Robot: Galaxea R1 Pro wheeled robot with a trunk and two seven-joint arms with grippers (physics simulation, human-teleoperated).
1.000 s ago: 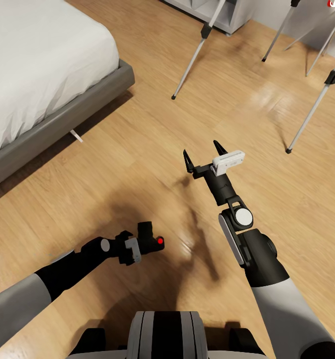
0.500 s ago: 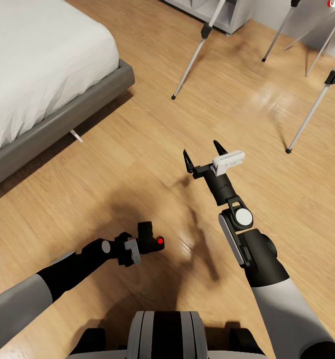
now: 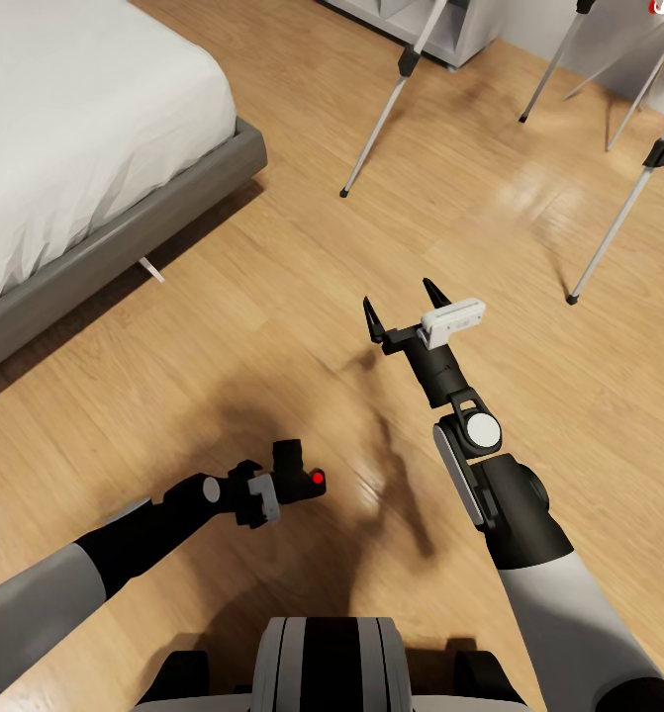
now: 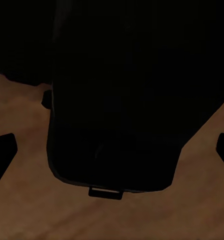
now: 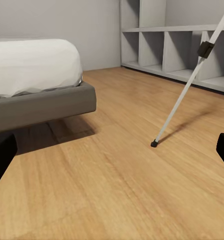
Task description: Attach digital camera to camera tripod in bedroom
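The left pincer (image 3: 284, 485) grips the camera (image 3: 297, 475) low over the floor (image 3: 272, 277), the right pincer (image 3: 403, 309) gapes empty ahead, and the tripod (image 3: 381, 124) stands well beyond both, so a loose grip could drop the camera during the approach.

Open wood floor (image 3: 272, 297) ahead of both arms, wide lane btwn bed (image 3: 84, 148) on the left and camera tripod (image 3: 396, 94) legs ahead/right. Silver legs splay across far right side. Shelf (image 5: 177, 45) behind the near leg. Right gripper (image 3: 401, 309) spread, nothing btwn its fingers.
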